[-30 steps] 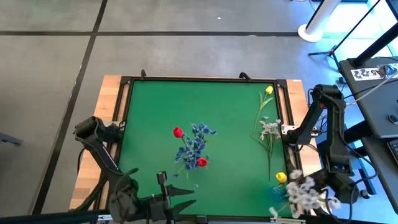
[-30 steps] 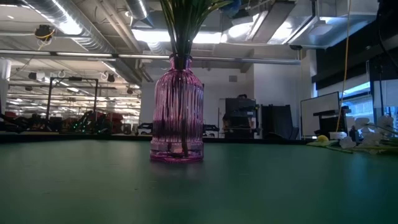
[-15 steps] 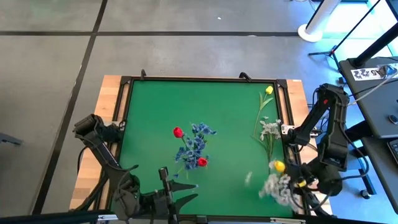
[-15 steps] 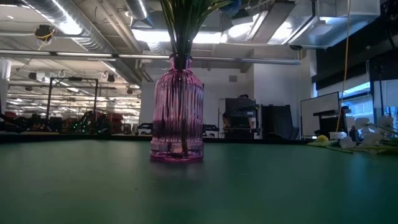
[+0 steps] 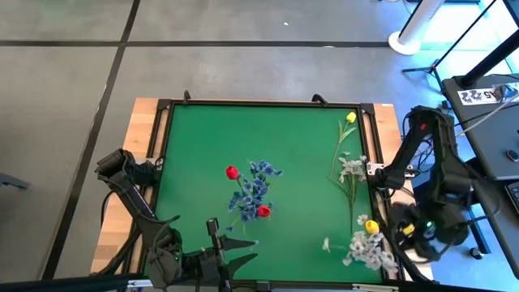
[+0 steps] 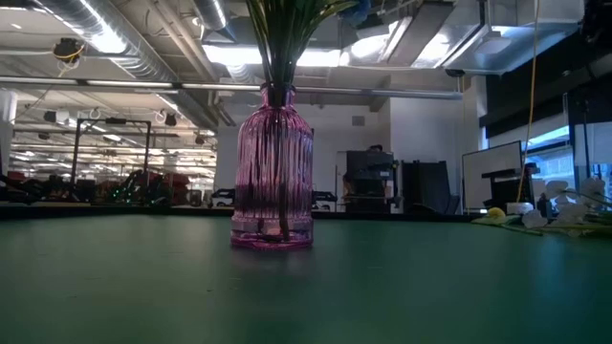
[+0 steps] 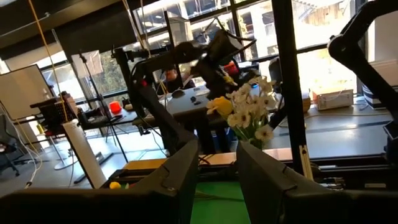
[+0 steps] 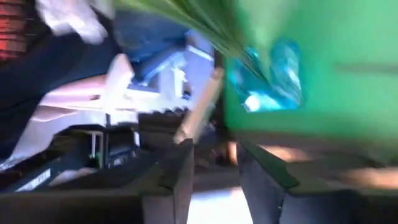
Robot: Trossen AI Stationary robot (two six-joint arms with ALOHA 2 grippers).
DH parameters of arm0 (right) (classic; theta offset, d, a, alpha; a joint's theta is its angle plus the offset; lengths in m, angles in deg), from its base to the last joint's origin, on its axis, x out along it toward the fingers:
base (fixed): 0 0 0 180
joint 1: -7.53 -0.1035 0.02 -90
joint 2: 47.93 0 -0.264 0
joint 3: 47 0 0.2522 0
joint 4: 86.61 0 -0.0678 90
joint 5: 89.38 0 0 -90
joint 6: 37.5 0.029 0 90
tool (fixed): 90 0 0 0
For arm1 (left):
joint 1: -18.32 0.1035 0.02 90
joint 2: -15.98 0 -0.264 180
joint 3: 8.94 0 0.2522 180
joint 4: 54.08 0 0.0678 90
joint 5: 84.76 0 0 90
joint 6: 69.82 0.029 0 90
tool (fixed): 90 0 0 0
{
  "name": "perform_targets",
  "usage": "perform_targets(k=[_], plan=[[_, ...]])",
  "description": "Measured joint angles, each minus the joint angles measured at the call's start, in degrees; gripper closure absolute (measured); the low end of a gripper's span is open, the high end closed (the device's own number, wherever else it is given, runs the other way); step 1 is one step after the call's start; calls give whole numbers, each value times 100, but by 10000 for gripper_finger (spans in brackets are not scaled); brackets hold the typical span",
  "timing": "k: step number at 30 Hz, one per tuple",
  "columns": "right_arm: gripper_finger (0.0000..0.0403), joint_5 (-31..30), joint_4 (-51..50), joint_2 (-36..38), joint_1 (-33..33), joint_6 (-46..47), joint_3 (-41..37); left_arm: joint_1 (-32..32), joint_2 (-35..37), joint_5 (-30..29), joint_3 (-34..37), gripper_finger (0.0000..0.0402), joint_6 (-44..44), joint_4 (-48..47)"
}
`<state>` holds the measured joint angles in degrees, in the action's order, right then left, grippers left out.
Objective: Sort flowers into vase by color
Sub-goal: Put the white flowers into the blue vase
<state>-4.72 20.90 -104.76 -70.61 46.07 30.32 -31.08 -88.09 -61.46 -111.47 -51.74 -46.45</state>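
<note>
Bunch of whitish and yellow flowers [image 5: 369, 243] sits at the table's near right corner, beside the right gripper [image 5: 405, 243], whose grip on it I cannot tell; left gripper [image 5: 235, 261] waits near, fingers apart; vase [image 5: 251, 191] with red and blue flowers stands mid-table, leftward; more flowers [image 5: 350, 166] lie lengthwise beyond

Green mat [image 5: 292, 138], framed in black, on a wooden table [image 5: 139, 130]. Grey floor [image 5: 65, 73] crossed by dark lines. White round stand base [image 5: 409, 39] beyond the far right corner. Desk [image 5: 495, 89] at right with a printed tag [image 5: 477, 95]. Whiteboard [image 7: 22, 93] and windows in the room behind.
</note>
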Motion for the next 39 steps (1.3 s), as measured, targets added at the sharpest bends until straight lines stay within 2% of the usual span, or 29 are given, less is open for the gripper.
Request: perform_targets(k=[4,7,9,14,19,22,26,28,30,34,36,39], plan=[[307,-232,-1481,175,-272,860,513,-14,0,-7,0,294,-2,2],[323,-971,-2584,301,-331,1074,931,-25,0,-7,0,294,-1,2],[332,-1946,-3075,360,-324,980,1105,-26,0,-7,0,294,-2,2],[351,-5359,-3117,552,-266,-146,1059,-23,-2,-1,0,294,-2,0],[370,-7221,-3128,512,702,-479,1054,6,-2,27,0,294,-5,-95],[381,-8066,-3070,376,1396,-585,948,54,-4,29,0,294,-42,-208],[396,-8042,-2978,75,2612,-607,863,145,-4,201,0,294,-374,-607],[400,-7361,-2958,-35,3361,-605,851,192,-11,358,0,294,-538,-797],[398,-6395,-2980,-67,4141,-652,854,243,-11,500,0,294,-730,-959],[389,-4704,-2970,-267,5748,-1313,854,304,-11,634,0,294,-894,-1116],[384,-4124,-2949,-332,6399,-1866,831,296,-11,629,0,294,-904,-1179],[369,-3568,-2793,-345,7127,-2488,588,194,-11,625,0,294,-898,-1207]])
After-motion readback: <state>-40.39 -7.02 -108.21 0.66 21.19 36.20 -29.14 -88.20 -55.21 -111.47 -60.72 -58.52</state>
